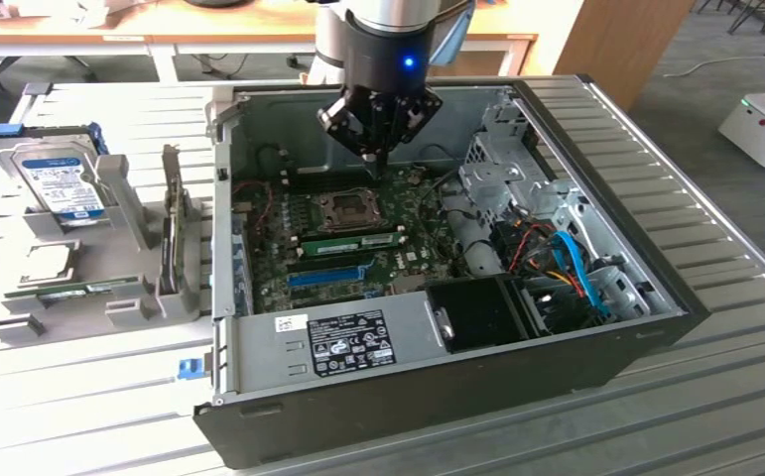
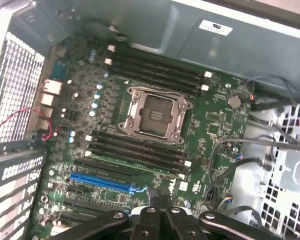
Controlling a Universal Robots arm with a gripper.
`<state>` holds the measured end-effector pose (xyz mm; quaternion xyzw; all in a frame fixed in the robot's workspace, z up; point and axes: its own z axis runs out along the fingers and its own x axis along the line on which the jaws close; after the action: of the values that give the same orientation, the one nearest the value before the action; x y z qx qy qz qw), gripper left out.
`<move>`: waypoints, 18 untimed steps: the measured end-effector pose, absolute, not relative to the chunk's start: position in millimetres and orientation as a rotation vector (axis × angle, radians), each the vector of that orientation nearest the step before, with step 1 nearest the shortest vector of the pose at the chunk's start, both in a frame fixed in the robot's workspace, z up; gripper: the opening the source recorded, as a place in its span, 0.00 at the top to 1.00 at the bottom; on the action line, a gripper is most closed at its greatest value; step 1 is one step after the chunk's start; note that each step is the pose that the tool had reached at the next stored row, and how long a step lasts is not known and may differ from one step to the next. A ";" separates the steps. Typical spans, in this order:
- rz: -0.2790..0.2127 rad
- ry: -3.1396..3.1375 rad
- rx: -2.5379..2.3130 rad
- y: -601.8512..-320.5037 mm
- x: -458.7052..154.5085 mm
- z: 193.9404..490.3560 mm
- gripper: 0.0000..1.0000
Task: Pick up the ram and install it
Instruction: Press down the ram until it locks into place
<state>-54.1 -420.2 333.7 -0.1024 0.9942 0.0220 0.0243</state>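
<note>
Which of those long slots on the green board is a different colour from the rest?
The long blue slot, below the square metal processor socket. The memory slots on either side of that socket are all black.

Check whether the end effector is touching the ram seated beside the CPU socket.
Apart. In the exterior view the end effector hangs shut above the motherboard, while the ram lies on the socket's far side, board showing between.

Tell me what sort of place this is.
Likely a lab or office workspace set up for computer assembly. An opened desktop PC case lies on a slatted metal table, a gray fixture beside it holds a hard drive, and wooden desks stand behind.
</note>
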 end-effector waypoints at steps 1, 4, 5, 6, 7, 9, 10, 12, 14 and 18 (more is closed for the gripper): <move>0.067 3.078 -0.295 -420.2 -54.1 333.6 0.89; 0.067 3.080 -0.270 -420.2 -54.1 333.6 0.89; 0.066 3.080 -0.269 -420.1 -54.1 333.6 0.89; 0.062 3.080 -0.269 -419.8 -54.1 333.7 0.89; 0.062 3.080 -0.267 -419.8 -54.1 333.6 0.89; 0.061 3.083 -0.259 -419.9 -54.1 333.7 0.89; 0.061 3.086 -0.255 -419.9 -54.1 333.7 0.89; 0.062 3.093 -0.245 -419.9 -54.1 333.6 0.89; 0.064 3.104 -0.233 -419.9 -54.1 333.6 0.89; 0.066 3.123 -0.215 -419.9 -53.9 333.6 0.89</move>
<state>-53.9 -419.9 333.6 -0.0686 0.9974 0.0209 0.0054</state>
